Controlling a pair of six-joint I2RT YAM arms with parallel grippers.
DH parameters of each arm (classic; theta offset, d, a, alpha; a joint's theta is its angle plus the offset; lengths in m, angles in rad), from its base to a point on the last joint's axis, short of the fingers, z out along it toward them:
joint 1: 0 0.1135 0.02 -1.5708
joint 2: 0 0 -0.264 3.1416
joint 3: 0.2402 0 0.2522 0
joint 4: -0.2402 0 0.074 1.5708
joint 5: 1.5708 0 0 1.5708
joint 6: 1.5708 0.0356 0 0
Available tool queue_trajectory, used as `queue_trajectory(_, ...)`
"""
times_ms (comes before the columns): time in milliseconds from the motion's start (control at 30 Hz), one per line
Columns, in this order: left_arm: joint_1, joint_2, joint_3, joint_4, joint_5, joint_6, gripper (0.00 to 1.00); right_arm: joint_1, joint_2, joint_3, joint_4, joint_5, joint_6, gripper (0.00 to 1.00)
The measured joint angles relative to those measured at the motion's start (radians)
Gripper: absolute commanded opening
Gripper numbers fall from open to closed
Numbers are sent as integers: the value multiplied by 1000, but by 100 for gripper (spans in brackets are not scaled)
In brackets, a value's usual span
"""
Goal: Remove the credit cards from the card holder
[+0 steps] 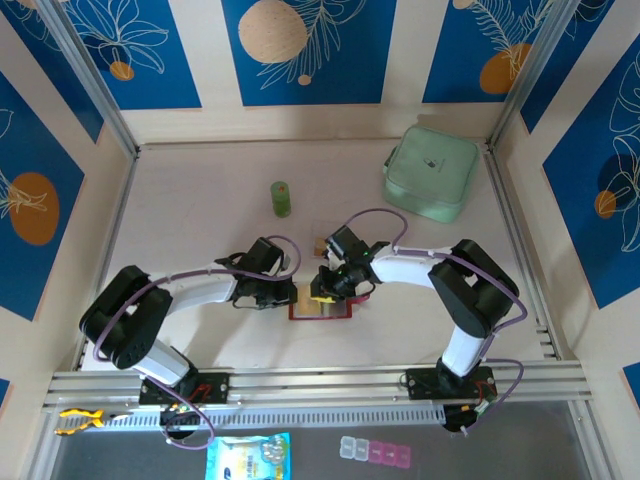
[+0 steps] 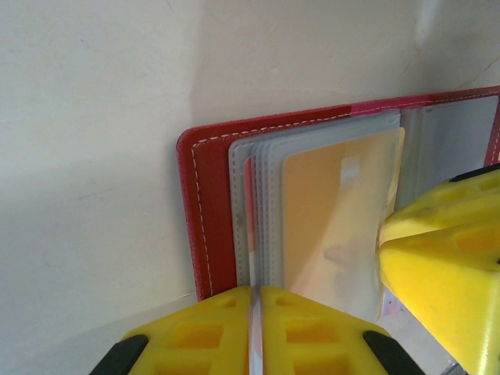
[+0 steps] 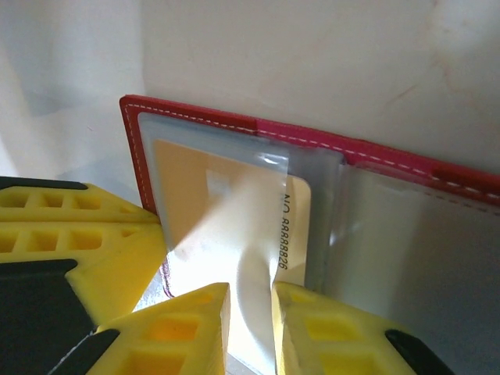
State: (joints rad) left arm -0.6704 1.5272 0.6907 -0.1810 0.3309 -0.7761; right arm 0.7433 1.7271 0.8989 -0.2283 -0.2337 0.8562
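Toward the near edge of the pale desk (image 1: 190, 220), about midway along it, the left gripper (image 2: 255, 298) has its ribbed yellow plastic fingers nearly closed at the open edge of the card holder (image 2: 209, 226). The holder lies opened flat, smooth red with white stitching and rounded corners, with greyish clear sleeves fanned inside. An orange-yellow credit card (image 2: 328, 211), thin and glossy, sits in a sleeve. The right gripper (image 3: 250, 305) has its jaws slightly apart around a pale translucent strip; I cannot tell whether they pinch it.
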Motion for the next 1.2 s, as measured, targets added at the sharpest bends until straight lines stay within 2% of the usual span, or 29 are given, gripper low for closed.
queue_trajectory(500,1,0,0,-12,-2,0,12,4,-18,16,-79,66,-29,23)
queue_trajectory(1067,0,-43,69,-108,-47,43,11,-1,-93,11,-69,77,-29,23)
queue_trajectory(1200,-27,-27,98,-111,-43,50,10,-13,-97,-6,-60,72,-28,23)
